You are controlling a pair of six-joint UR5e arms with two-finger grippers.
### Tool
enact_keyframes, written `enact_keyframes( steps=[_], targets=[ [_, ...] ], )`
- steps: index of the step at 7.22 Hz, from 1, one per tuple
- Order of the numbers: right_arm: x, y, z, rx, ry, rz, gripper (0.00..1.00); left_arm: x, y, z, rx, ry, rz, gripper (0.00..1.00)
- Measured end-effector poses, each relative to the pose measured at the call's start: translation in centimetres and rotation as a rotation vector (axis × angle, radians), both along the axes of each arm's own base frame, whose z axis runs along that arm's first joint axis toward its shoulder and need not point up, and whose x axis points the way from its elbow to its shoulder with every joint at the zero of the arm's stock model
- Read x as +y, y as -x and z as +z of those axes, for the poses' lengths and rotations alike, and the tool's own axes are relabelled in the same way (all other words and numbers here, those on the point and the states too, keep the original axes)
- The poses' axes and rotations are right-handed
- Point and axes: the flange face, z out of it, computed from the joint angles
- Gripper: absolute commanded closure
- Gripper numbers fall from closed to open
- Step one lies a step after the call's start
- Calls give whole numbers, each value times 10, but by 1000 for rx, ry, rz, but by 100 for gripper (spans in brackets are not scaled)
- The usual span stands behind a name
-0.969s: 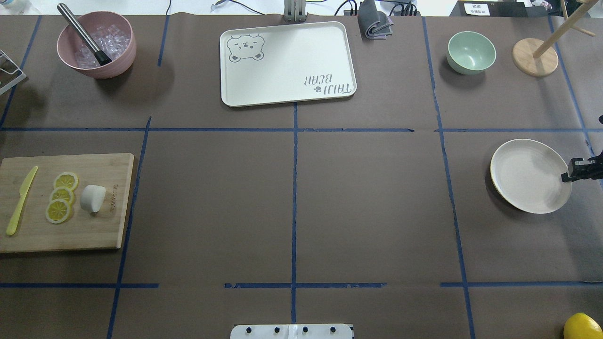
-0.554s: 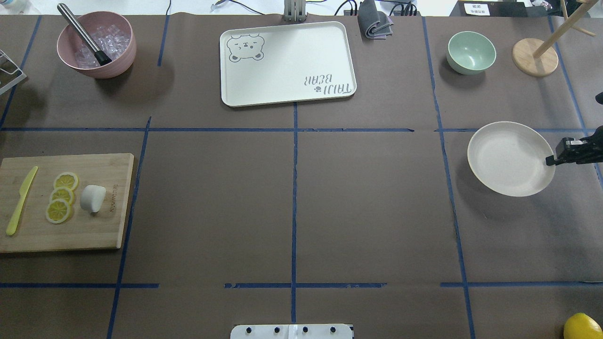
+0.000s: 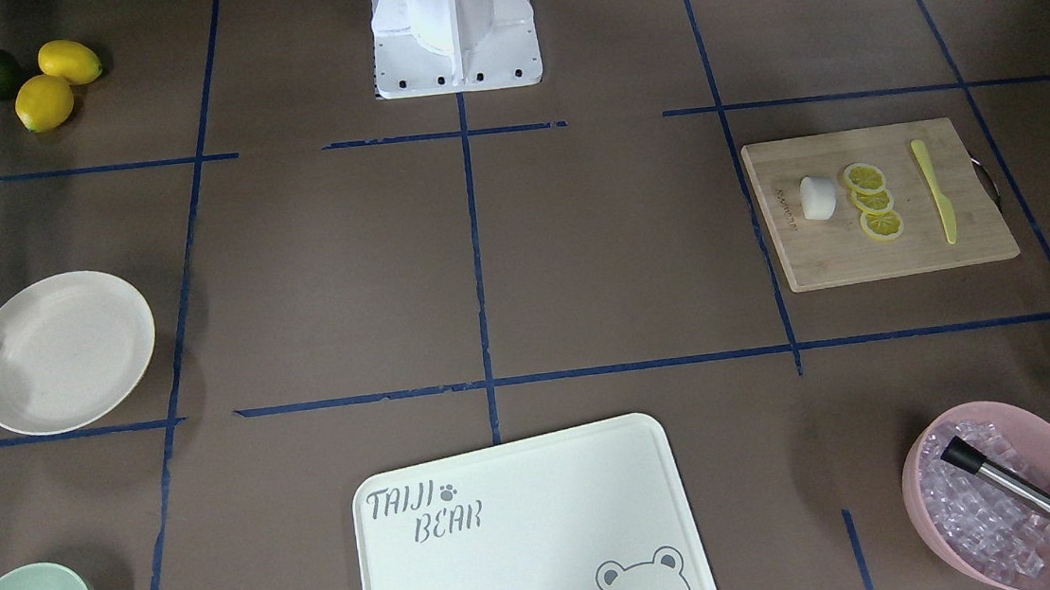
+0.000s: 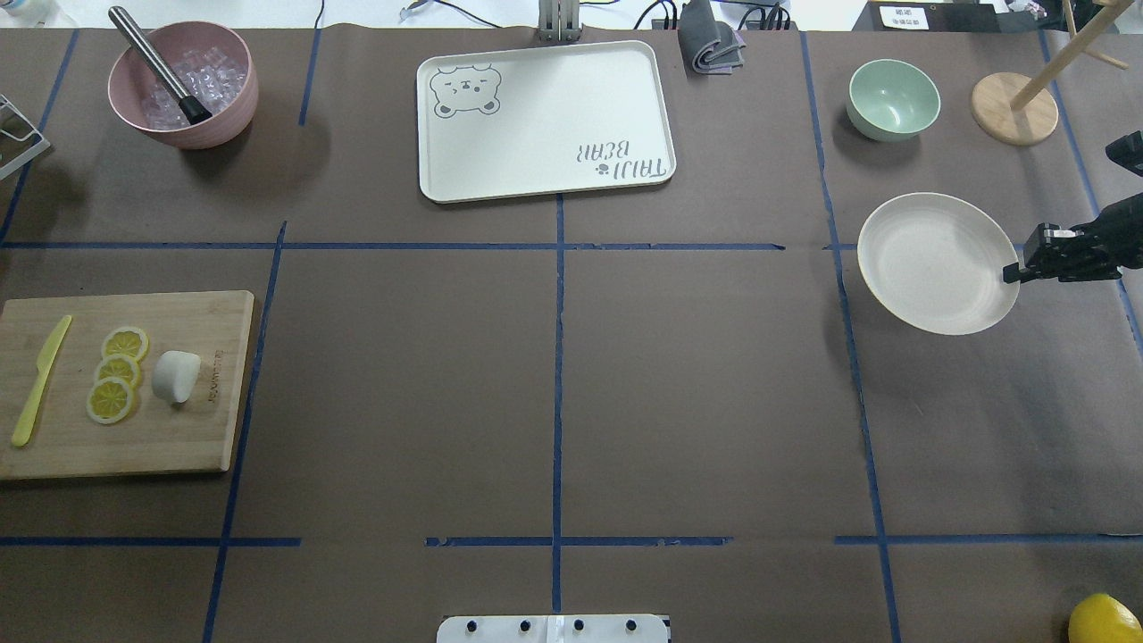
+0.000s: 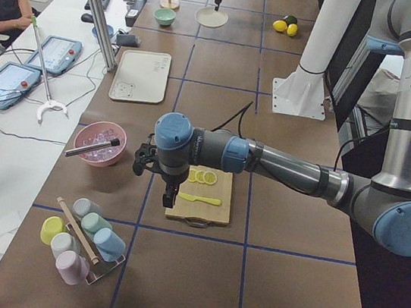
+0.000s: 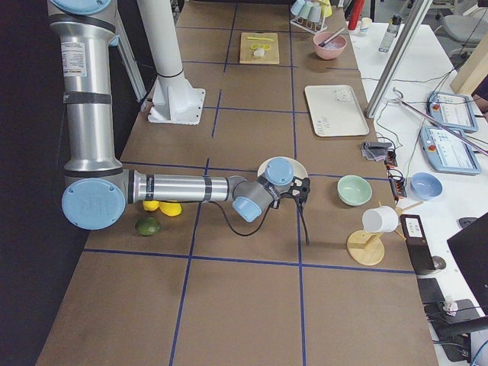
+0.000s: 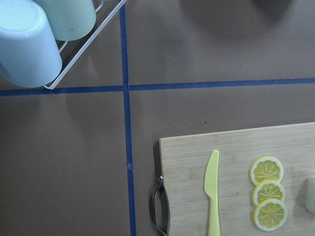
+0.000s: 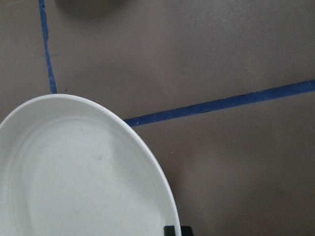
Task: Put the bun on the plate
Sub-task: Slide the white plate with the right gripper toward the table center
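Note:
The bun (image 4: 176,376) is a small white lump lying on the wooden cutting board (image 4: 134,446) at the table's left, beside three lemon slices (image 4: 114,375); it also shows in the front view, bun (image 3: 817,198). The off-white plate (image 4: 933,263) is at the right, with my right gripper (image 4: 1012,272) shut on its right rim. In the right wrist view the plate (image 8: 88,177) fills the lower left. My left gripper (image 5: 169,195) shows only in the left side view, hanging over the board's end, and I cannot tell its state.
A yellow plastic knife (image 4: 37,382) lies on the board. The bear-printed tray (image 4: 545,121) is at the far middle, a mint-green bowl (image 4: 893,98) and a wooden stand (image 4: 1013,107) far right, a pink bowl (image 4: 183,85) of ice far left. A lemon (image 4: 1105,618) sits near right.
My right gripper has carried the plate away from the robot and toward the table's middle, from near the right edge to beside the blue cross line. The bun has not moved.

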Motion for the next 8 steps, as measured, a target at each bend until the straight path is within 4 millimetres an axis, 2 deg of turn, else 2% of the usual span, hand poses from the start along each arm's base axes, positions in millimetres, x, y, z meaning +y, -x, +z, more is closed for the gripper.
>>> enact_keyframes(
  steps=[1,2,3,5,6,8],
  targets=[
    [-7,6,-15,-40,50,-3,100,3,0,-4,-1,-7,-1,0],
    [-20,18,-40,-75,97,3,100,5,0,-6,-1,-9,-1,0],
    [-31,38,-64,-95,116,-4,100,9,1,-5,-2,-6,-2,0],
    [-49,98,-120,-106,118,4,100,15,1,0,-4,-1,0,0],
    [-51,133,-152,-112,122,27,100,20,1,2,-4,-2,2,0],
    [-38,210,-202,-117,108,56,100,36,1,-1,1,-6,4,0]
  ],
)
